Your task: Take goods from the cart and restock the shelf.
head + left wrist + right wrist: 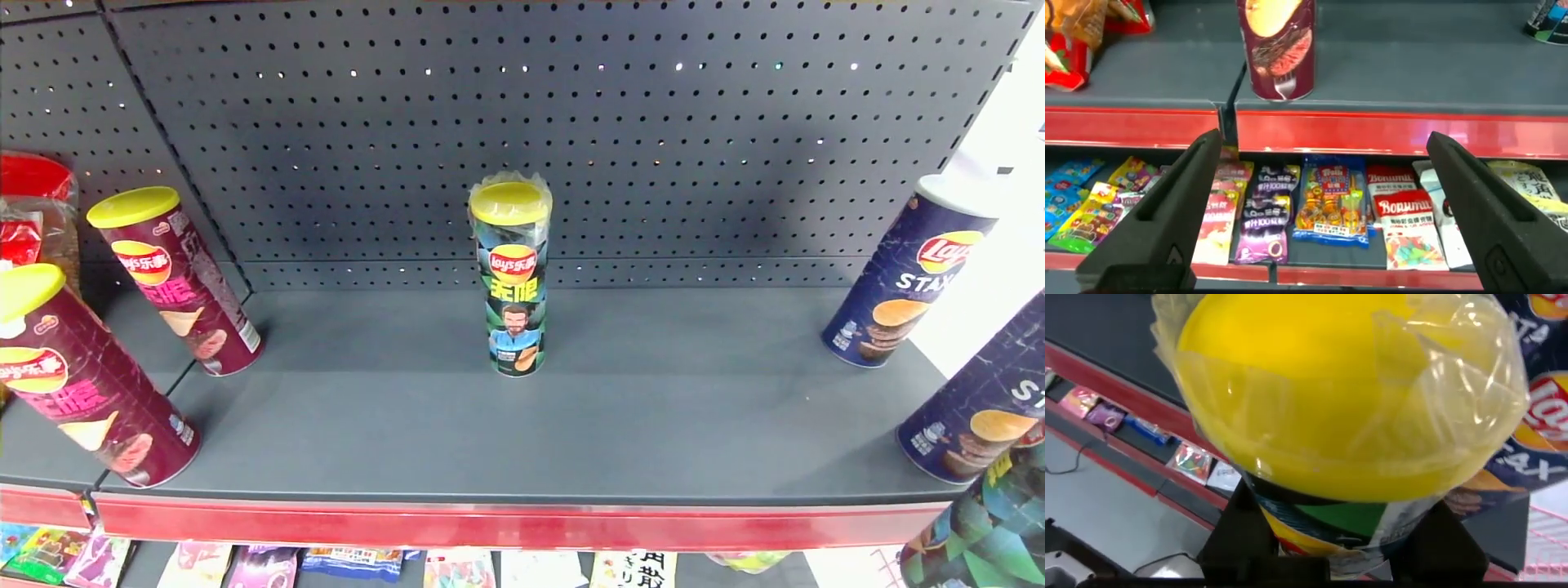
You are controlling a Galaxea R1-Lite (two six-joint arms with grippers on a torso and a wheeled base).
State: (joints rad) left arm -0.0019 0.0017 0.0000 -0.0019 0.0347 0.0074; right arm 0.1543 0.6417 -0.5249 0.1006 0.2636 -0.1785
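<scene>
**Right jaws clamped on a can, left jaws wide apart at the shelf's front edge**

The right gripper [1343, 539] has its jaws closed on a yellow-lidded can [1347, 392]. Its dark fingers [1241, 539] press the can's body from both sides, below the lid and its loose clear wrap. Just beyond this can stand the blue cans [1543, 400], close to it.

The left gripper [1324, 139] is held apart and grips nothing. The red front edge [1388, 131] of the shelf [571, 425] runs straight across the gap between its jaws. Beyond and above that edge stands a maroon can [1276, 49], near the lip. Below the edge, snack packets [1327, 204] lie in a row on the lower level.

The head view gives the open room that the wrist views lack. A green can [514, 278] stands upright and alone mid-shelf. Bare deck lies on both sides of it, out to the maroon cans at one end and the blue cans at the other. The pegboard back [571, 122] closes the rear.
</scene>
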